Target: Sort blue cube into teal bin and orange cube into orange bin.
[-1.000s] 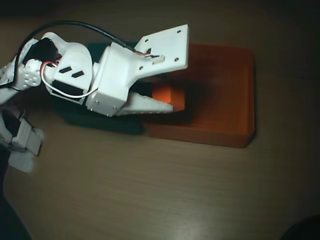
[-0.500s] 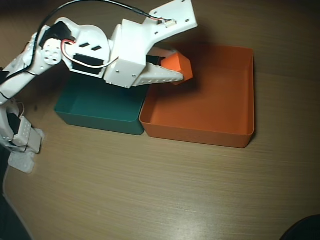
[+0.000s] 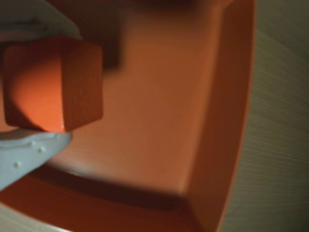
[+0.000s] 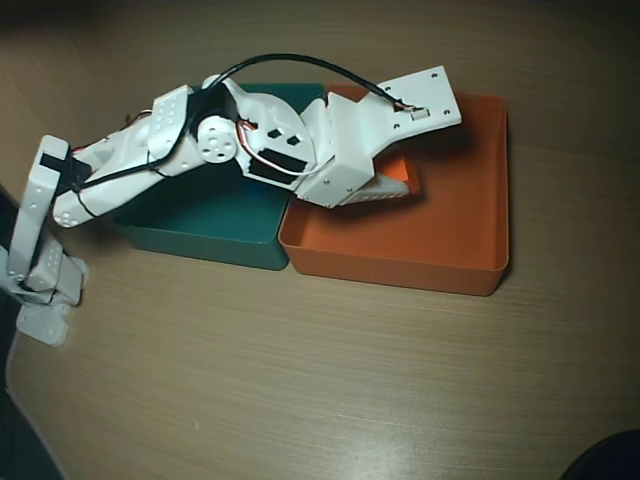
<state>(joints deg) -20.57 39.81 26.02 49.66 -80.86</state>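
Note:
The wrist view shows the orange cube (image 3: 53,82) clamped between my white fingers (image 3: 29,157), with my gripper (image 3: 70,84) shut on it. It hangs well above the floor of the orange bin (image 3: 227,121), near the middle. In the overhead view my gripper (image 4: 405,180) reaches over the middle of the orange bin (image 4: 460,225), and the arm hides most of the cube. The teal bin (image 4: 200,225) sits against the orange bin's left side, partly under the arm. The blue cube is out of view.
The arm's base (image 4: 40,290) stands at the left edge of the wooden table (image 4: 320,380). A dark object (image 4: 605,460) intrudes at the bottom right corner.
The arm has stretched to the right and dropped lower, carrying the orange cube from above the left part of the orange bin lower and further over it.

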